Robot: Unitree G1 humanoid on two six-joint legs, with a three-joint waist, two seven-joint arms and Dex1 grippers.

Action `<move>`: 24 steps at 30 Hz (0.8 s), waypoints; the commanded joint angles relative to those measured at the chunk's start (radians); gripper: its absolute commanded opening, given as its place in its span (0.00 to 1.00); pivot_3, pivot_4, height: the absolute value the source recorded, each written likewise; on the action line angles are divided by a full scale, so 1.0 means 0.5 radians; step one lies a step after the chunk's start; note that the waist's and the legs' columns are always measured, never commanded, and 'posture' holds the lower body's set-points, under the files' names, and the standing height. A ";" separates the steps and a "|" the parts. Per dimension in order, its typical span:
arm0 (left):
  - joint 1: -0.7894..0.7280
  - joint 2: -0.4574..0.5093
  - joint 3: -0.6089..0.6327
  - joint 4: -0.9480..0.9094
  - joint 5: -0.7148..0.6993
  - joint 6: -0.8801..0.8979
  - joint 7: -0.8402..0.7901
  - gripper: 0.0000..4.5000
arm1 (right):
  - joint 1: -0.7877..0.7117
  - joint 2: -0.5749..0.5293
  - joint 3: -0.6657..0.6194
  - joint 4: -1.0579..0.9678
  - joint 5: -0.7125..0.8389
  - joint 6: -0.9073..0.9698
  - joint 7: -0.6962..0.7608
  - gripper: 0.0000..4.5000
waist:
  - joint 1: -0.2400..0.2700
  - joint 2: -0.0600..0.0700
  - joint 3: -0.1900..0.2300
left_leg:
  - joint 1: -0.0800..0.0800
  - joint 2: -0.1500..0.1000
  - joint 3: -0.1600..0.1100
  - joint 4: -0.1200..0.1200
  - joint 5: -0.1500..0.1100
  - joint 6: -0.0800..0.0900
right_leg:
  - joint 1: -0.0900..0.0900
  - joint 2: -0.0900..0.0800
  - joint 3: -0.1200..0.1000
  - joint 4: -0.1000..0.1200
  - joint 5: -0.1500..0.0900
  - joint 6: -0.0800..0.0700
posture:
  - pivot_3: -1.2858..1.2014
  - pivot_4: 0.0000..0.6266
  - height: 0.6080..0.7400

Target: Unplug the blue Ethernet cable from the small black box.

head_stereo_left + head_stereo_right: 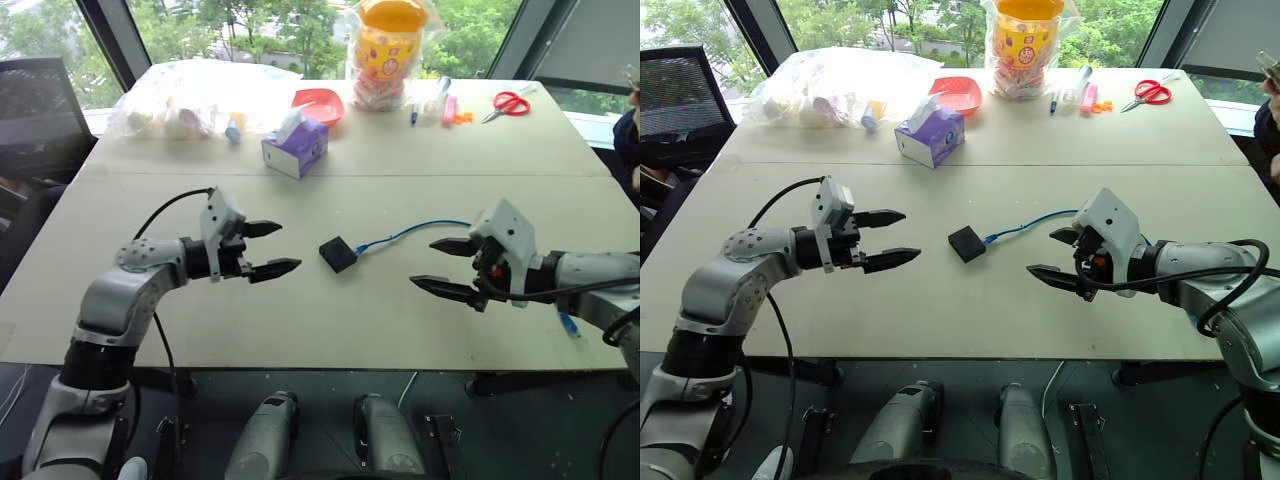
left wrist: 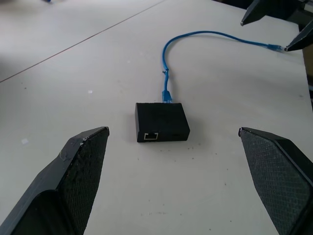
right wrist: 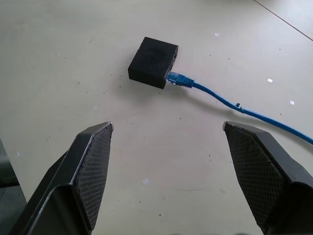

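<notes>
small black box (image 1: 338, 254) mid-table, open table (image 1: 300, 320) around.

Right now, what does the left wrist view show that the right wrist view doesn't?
Left wrist view alone: an empty port on the small black box, and the right gripper beyond the blue Ethernet cable.
Right wrist view alone: the cable's plug seated in the box's side.
Both: box and cable on the table, framed by open black fingers, touching neither.

Matt black box (image 2: 161, 121) (plastic-looking)
</notes>
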 commanded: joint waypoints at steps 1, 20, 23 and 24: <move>-0.017 0.013 0.020 -0.047 -0.015 -0.040 -0.024 0.99 | -0.037 -0.022 -0.013 -0.014 0.000 -0.033 0.007 0.84 | 0.000 0.000 0.000 | 0.000 0.000 0.000 0.000 0.000 0.000 | 0.000 0.000 0.000 0.000 0.000 0.000 | 0.52 0.24 1.00; -0.063 -0.006 0.080 -0.051 -0.121 0.067 -0.002 0.99 | -0.285 -0.087 0.261 0.271 -0.142 -0.070 0.161 0.84 | -0.001 0.000 0.000 | 0.000 0.000 0.001 0.000 0.000 0.000 | 0.000 0.001 0.000 0.001 0.000 0.000 | 0.52 0.24 1.00; -0.076 0.005 0.057 -0.039 -0.109 0.052 -0.014 0.99 | -0.480 -0.115 0.478 0.430 -0.265 -0.146 0.286 0.84 | -0.007 0.000 0.000 | 0.001 0.000 0.001 0.002 0.000 0.000 | 0.000 0.001 0.000 0.001 0.000 0.000 | 0.52 0.24 1.00; -0.084 0.003 0.051 -0.030 -0.103 0.045 -0.014 0.99 | -0.592 -0.099 0.595 0.529 -0.356 -0.244 0.363 0.84 | -0.014 0.000 0.000 | 0.001 0.000 0.002 0.002 0.000 0.000 | 0.000 0.001 0.000 0.001 0.001 0.000 | 0.52 0.24 1.00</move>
